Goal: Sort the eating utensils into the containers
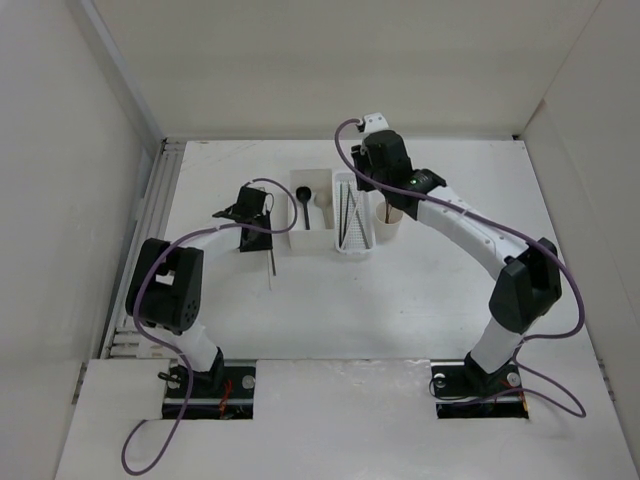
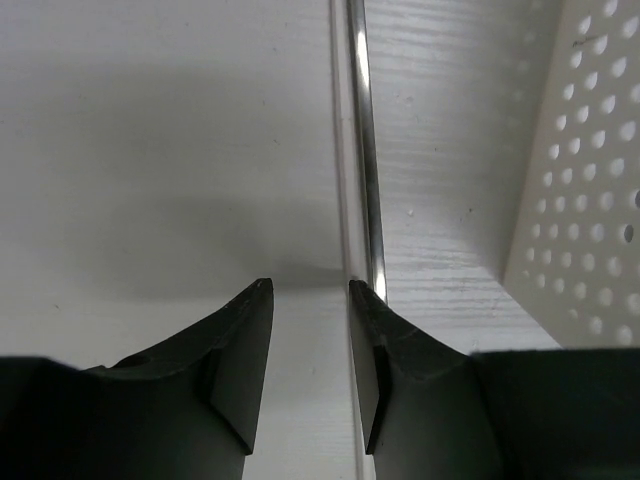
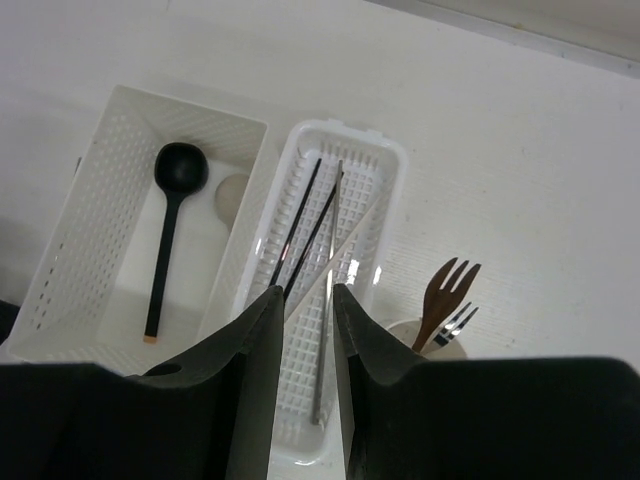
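1. L gripper (image 2: 310,285): jaws apart w/ a clear gap, nothing clamped. It sits low over the table (image 2: 150,100).
2. Loose metal chopstick (image 2: 365,150): thin, shiny, silver-grey and straight, lying flat on the table. One end reaches the inner edge of the fingertip (image 2: 372,300) nearer the box; can't tell if they touch.
3. White square box (image 3: 80,240): perforated walls, open top, just beside that chopstick.
4. In the box: black spoon (image 3: 165,235) w/ round bowl and long slim handle, lying flat. Beige spoon (image 3: 232,195) next to it; its pale round bowl and handle show.
5. White perforated tray (image 3: 382,235): narrower, right beside the box. Holds two thin dark chopsticks (image 3: 305,215), a pale one (image 3: 345,250) lying diagonally, and a grey metal one (image 3: 328,300) running lengthwise.
6. Cream round cup (image 3: 400,330): beside the tray on the side away from the box. Brown fork (image 3: 440,295) stands in it tines up; a smaller silver fork (image 3: 455,322) leans next to it.
7. R gripper (image 3: 305,295): above the tray's far end, jaws parted by a narrow gap, nothing seen held. The pale chopstick's lower end runs behind one fingertip.
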Robot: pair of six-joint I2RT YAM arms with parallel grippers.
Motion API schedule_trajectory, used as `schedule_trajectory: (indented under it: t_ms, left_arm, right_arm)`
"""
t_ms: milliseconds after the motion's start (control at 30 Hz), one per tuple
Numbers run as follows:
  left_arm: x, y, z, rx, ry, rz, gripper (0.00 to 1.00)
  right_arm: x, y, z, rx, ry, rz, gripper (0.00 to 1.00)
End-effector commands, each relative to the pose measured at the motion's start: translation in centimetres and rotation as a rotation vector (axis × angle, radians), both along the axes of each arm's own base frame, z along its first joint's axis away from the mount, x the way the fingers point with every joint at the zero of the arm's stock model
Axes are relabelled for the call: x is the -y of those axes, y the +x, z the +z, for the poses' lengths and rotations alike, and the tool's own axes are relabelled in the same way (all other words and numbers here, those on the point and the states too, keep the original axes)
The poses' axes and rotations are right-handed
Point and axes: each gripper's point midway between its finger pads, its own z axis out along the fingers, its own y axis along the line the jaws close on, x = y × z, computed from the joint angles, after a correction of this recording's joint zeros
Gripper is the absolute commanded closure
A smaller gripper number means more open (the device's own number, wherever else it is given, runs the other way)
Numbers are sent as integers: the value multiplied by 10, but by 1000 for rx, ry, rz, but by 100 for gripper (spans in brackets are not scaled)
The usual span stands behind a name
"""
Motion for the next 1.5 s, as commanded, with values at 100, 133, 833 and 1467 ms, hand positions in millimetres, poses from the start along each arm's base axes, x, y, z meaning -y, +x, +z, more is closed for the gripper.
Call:
schedule_trajectory:
  t_ms: [100,133,833,1467]
  left_arm:
    - [2,11,7,-7,-21,21,66]
    - [3,14,10,2,-23,21,65]
    - [-23,1,-24,-148,30,83,100]
    - [16,75,251,525,-324,-138,100]
  right_arm:
    - [21,25,14,53,22,-37,68]
    - [21,25,14,53,22,-37,68]
    - [39,32,18,62,26,-74,65]
    - [-54,-62,75,200,156,579,0]
